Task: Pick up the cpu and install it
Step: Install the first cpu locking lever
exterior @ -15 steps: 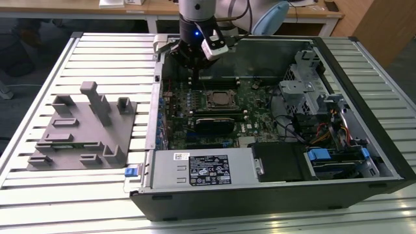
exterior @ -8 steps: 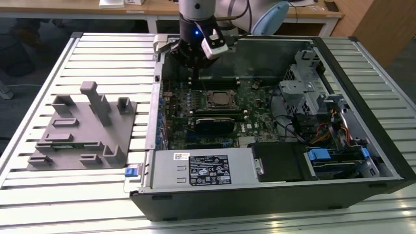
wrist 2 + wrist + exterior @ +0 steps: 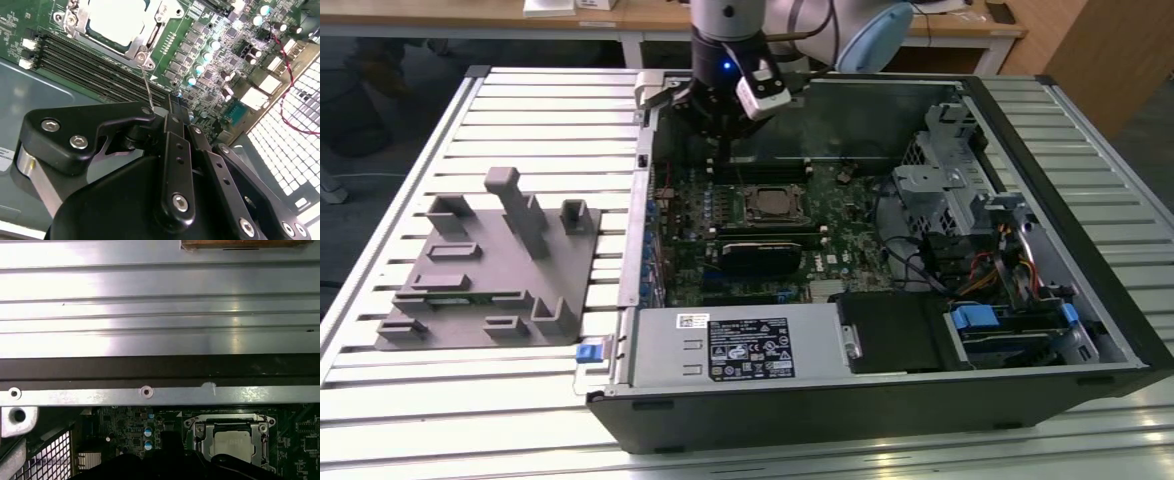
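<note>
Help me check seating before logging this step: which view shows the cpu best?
The second wrist view: the cpu lies large inside its socket frame, pale top clear. The first wrist view shows it partly cut off; in the exterior view it is small and far.

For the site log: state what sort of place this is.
Probably a robotics lab or test bench: an open computer case lies on a slatted metal table, beside a grey fixture, with wooden desks behind.

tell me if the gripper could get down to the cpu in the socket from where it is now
Probably yes. The gripper hangs inside the open case, just beyond the cpu, which sits in its socket with its pale top bare. Nothing stands between them, though the socket's thin lever rises close by.
</note>
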You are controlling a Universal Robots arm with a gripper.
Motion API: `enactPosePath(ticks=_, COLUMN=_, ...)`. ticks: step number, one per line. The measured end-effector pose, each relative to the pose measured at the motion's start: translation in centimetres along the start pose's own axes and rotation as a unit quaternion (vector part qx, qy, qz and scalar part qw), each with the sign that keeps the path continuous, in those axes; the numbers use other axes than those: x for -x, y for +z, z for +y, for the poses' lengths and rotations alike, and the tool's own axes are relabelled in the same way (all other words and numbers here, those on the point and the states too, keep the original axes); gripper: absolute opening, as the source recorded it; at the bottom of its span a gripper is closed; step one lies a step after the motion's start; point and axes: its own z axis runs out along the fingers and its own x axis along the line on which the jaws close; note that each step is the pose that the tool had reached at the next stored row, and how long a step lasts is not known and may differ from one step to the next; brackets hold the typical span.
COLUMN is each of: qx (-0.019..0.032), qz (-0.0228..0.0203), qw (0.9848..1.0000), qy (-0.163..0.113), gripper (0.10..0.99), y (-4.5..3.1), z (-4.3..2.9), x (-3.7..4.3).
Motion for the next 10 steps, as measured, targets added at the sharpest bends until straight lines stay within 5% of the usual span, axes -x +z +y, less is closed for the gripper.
enactPosePath(ticks=10, qx=0.0000, qz=0.0000, qw=1.0000, qy=0.000, gripper=0.106, y=0.00, z=0.06, x=1.32)
